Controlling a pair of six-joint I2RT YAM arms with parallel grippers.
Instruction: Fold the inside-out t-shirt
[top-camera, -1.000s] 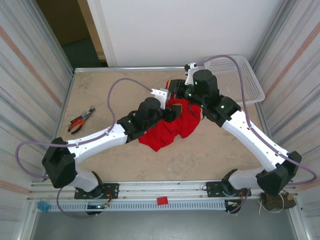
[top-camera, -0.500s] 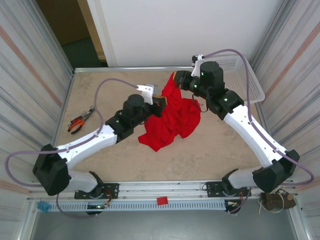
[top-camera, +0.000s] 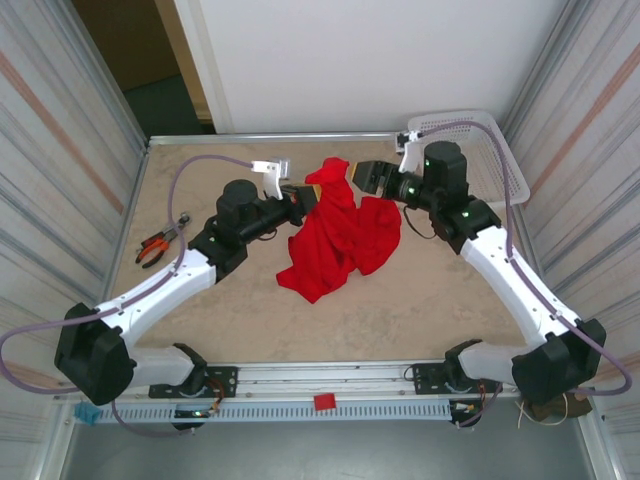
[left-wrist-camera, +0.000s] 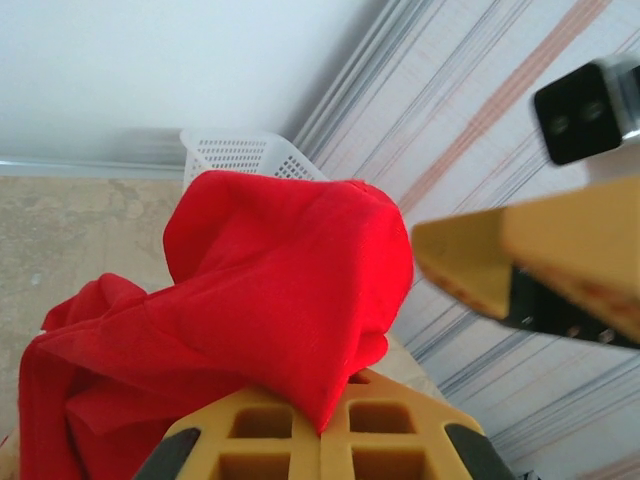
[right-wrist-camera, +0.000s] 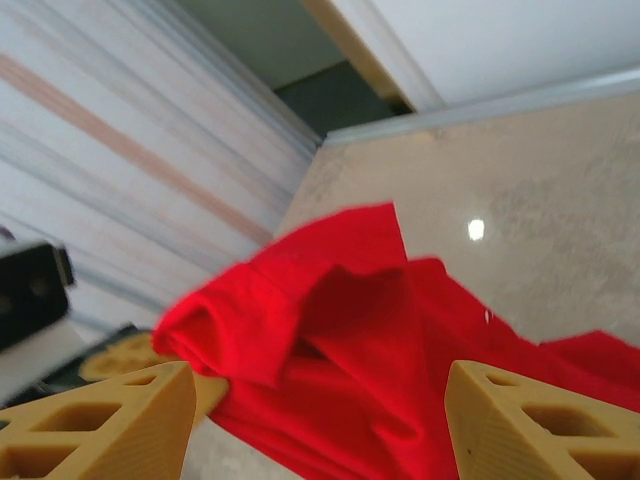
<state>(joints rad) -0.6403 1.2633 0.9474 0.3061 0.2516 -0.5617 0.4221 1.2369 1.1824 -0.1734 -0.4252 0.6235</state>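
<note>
Inside-out t-shirt (top-camera: 340, 240) bunched, one fold lifted in clenched left claw (top-camera: 312, 192); right claw (top-camera: 358, 172) released, level, facing it.

table (top-camera: 420, 310): beige | on it: red t-shirt (top-camera: 340, 240); pliers (top-camera: 160, 245); white basket (top-camera: 505, 165)

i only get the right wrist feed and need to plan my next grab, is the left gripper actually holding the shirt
Observer: Yes, the left gripper is shut on a raised fold of the t-shirt; the rest lies bunched on the table.
Operator: anything lying out left that i cant see
Observer: Pliers lie near the table's left edge, apart from the shirt.
Operator: and off to my right
Observer: A white basket sits at the far right corner.
</note>
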